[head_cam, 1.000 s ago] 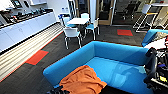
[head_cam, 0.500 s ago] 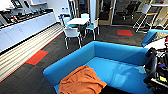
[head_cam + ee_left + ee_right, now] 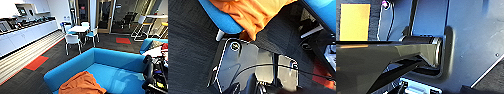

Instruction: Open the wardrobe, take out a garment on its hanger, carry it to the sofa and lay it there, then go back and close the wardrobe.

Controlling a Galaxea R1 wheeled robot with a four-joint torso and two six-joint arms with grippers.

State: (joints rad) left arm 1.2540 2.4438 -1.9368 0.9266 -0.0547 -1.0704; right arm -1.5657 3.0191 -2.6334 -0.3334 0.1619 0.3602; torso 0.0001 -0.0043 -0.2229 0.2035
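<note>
The bright blue sofa (image 3: pixel 117 62) stands right in front of me in the head view. The rust-orange garment (image 3: pixel 81 85) lies crumpled on the left end of its seat, against the low arm. In the left wrist view the garment (image 3: pixel 253 12) drapes over the sofa's blue edge (image 3: pixel 220 20), and a fold of it hangs down close to my dark wrist plate. The hanger is hidden. Dark equipment stands at the sofa's right end. In the right wrist view I see mostly my own dark parts.
Behind the sofa stand a white table (image 3: pixel 78 28) and white chairs (image 3: pixel 72 40) on dark carpet with red patches (image 3: pixel 36 62). A long white counter (image 3: pixel 27 35) runs along the left wall. Another blue seat (image 3: pixel 150 42) holding loose items is at the right.
The garment lies on the seat as before. The sofa and the room stand as before.
</note>
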